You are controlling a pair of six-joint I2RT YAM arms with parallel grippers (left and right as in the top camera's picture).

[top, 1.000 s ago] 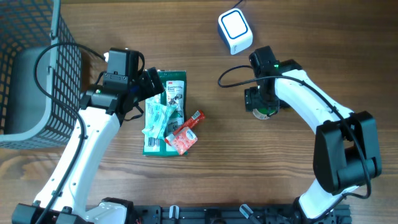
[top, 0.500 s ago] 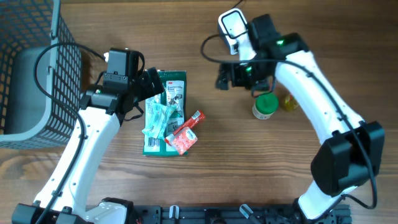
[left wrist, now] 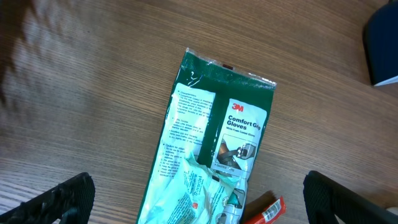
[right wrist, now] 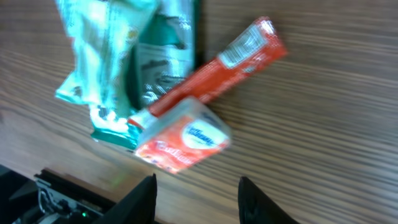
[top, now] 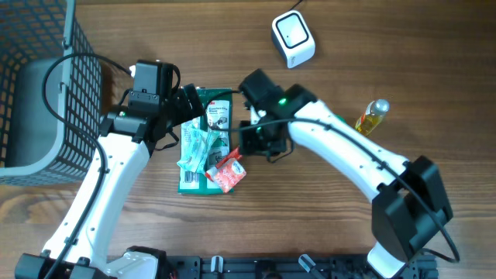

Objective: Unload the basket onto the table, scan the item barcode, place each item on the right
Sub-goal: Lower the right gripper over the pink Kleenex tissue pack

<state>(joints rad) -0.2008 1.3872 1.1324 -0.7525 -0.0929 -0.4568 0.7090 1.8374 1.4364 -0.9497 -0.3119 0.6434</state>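
Right arm (top: 333, 147) has swung from green-lidded jar to red packet (right wrist: 186, 140), jaws part-open, empty; left jaws wide, empty.

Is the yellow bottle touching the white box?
Apart. The overhead view shows a wide stretch of bare table between the yellow bottle and the white box.

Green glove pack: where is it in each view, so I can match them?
Overhead: glove pack left of centre, partly under the pale teal bag.
Left wrist: mid-frame, label readable, running off the bottom edge.
Right wrist: upper left, mostly covered.
Shared landmark: the teal bag lying on it.
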